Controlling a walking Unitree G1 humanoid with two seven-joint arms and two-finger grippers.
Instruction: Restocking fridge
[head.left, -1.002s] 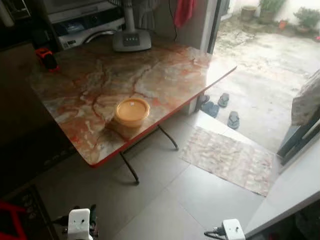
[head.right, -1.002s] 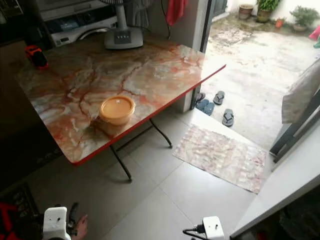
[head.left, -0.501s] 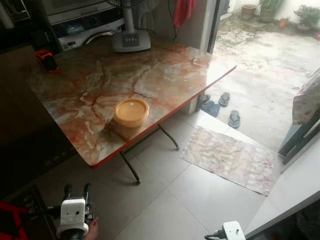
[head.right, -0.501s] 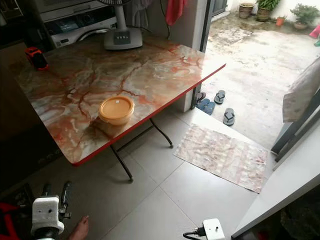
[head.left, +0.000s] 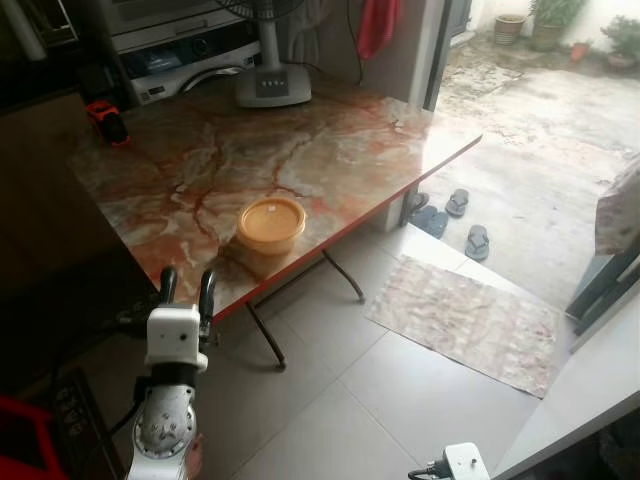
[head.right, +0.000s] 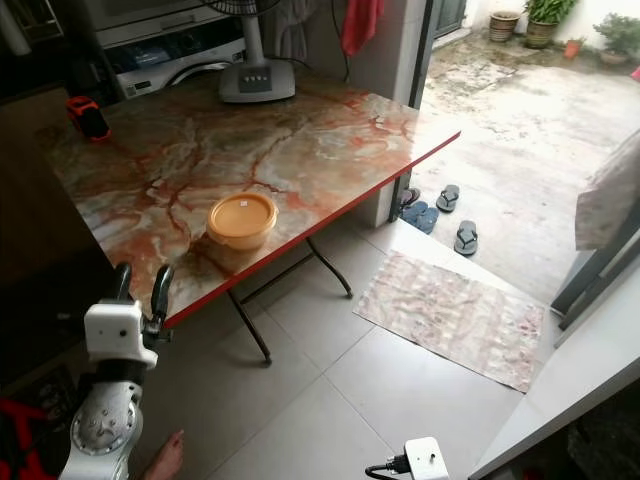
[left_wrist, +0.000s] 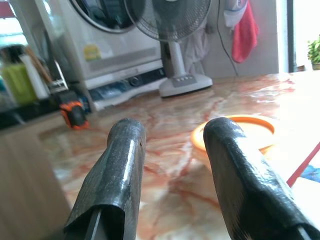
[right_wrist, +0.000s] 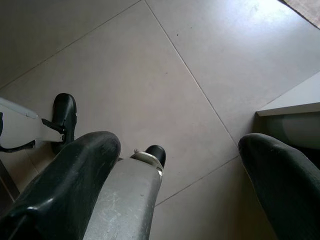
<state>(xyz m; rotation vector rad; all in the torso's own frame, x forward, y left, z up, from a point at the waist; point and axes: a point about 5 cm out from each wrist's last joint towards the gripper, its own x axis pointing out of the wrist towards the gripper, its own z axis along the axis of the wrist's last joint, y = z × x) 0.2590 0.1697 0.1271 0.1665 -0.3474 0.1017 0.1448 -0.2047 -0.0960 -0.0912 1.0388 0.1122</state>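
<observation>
Left end effector (head.left: 185, 284) parted near table (head.left: 330, 140); wrist view: orange container (left_wrist: 235, 131) ahead.

fan (head.left: 268, 60): head cut off | right arm (head.right: 425, 460): mostly out of frame

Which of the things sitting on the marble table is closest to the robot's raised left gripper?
The orange lidded container, near the table's front edge just beyond the left gripper. The fan base and small red-black tool sit far back.

Doorway daylight – dim left side, sharp
</observation>
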